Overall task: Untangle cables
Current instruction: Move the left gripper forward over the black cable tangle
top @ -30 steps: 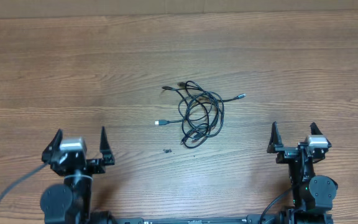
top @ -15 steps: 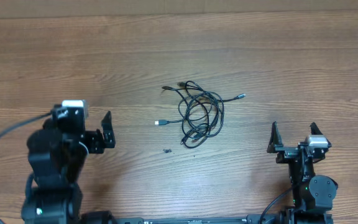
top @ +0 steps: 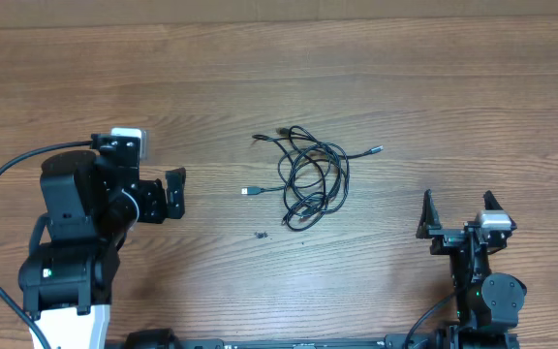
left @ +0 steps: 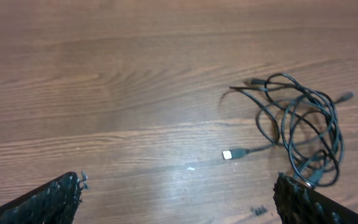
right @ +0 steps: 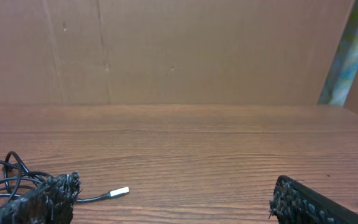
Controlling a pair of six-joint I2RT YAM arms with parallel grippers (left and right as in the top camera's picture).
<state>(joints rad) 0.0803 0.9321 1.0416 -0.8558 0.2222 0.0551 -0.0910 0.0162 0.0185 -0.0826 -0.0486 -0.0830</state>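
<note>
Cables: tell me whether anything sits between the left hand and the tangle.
Nothing visible does. Only bare table lies between the open left hand and the cables. A small dark speck sits on the wood near the tangle, off the direct line and too small to identify.
</note>
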